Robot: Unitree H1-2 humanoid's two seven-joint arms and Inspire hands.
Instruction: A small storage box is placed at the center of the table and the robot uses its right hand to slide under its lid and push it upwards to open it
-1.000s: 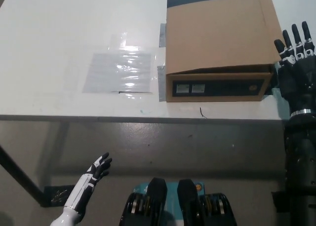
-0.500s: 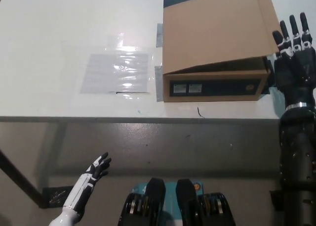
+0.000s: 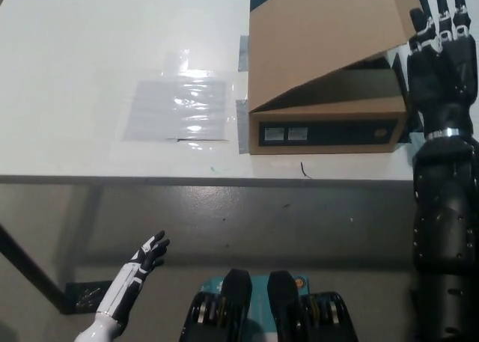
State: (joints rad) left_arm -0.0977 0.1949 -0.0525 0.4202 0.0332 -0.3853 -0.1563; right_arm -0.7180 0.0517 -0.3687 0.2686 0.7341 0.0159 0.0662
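Storage box (image 3: 329, 125) near the table's (image 3: 90, 57) front edge, lid (image 3: 329, 39) tilted up at the right corner on the open-fingered, empty right hand (image 3: 441, 54) beneath for leverage; left hand (image 3: 148, 256) open, idle below the table

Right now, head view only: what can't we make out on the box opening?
- Box contents: hidden by the raised lid.
- Contact of the right hand under the lid: lid edge covers it.
- Front labels: too small to read.
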